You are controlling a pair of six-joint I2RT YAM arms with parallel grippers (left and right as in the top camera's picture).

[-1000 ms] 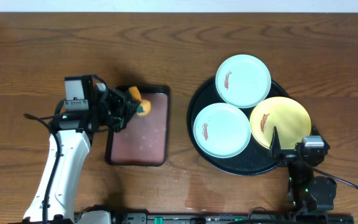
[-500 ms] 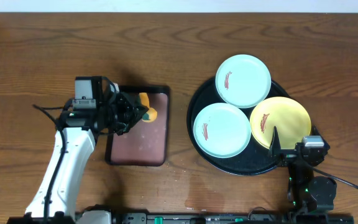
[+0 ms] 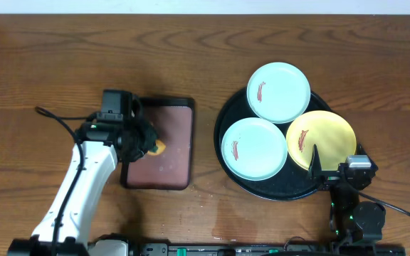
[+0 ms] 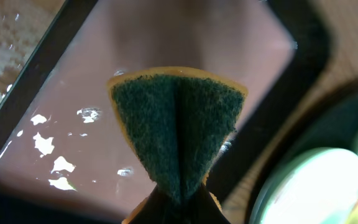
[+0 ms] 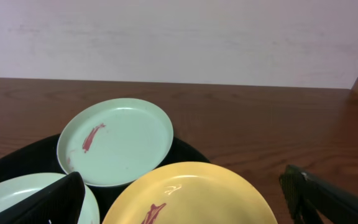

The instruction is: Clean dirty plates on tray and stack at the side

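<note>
My left gripper [image 3: 151, 144] clamps the folded sponge [image 4: 178, 124] over the wet maroon tray [image 3: 178, 121], toward the counter's left edge, likely soaking it. My right gripper [image 5: 191, 200] waits spread by the plates [image 5: 115, 140].

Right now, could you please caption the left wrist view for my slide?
Left tool pinching a folded orange sponge, green scouring face outward, over the wet maroon tray.
</note>
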